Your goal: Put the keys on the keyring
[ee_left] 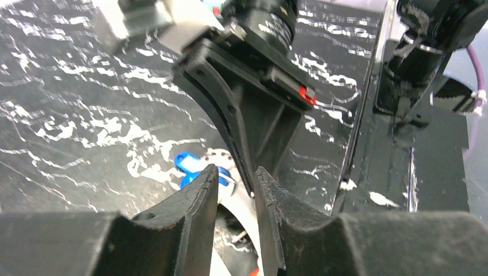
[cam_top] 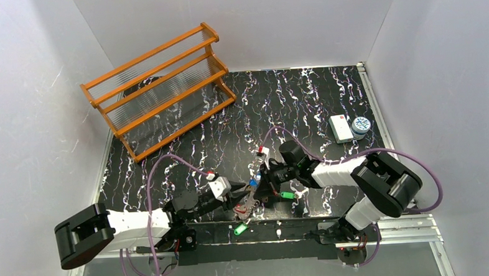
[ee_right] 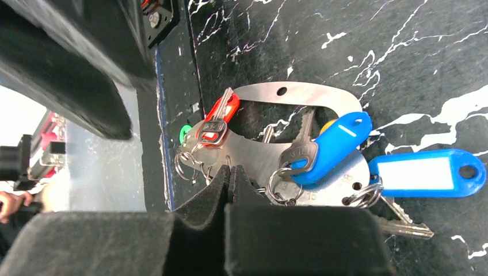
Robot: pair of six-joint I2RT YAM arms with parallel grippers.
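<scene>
A black desk (cam_top: pixel 302 98) veined with white fills a white-walled booth, with a wooden rack (cam_top: pixel 159 86) at the far left and a white box (cam_top: pixel 339 127) beside a small round tin (cam_top: pixel 360 127) at the far right. All my work sits at the near edge. The keyring (ee_right: pixel 288 92), a flat pale steel loop, lies there just in front of my right end effector (ee_right: pixel 232 175). That one is clenched tight, its tips against the loop's near edge; whether they pinch the plate or one of the small split rings beside them I cannot tell. My left end effector (ee_left: pixel 236 172) stands parted by a narrow gap and grips nothing, with a strip of the pale loop showing beyond the gap. The keys (ee_right: pixel 299 152) cluster on the loop: a red-tagged key (ee_right: pixel 214 122) at its left, a blue-tagged key (ee_right: pixel 339 141) across its middle, and a second blue tag (ee_right: pixel 426 172) off its right end. A green-tagged key (cam_top: pixel 240 229) lies apart on the desk, and another green tag (cam_top: pixel 287 196) lies just beside my right wrist. I judge the loop stiff, thin and slick, so it is best pinched edgewise on its bare far arc, clear of the rings. The keys are light and will swing. Their broad plastic tags offer the surest hold, while the metal blades would likely slip.
</scene>
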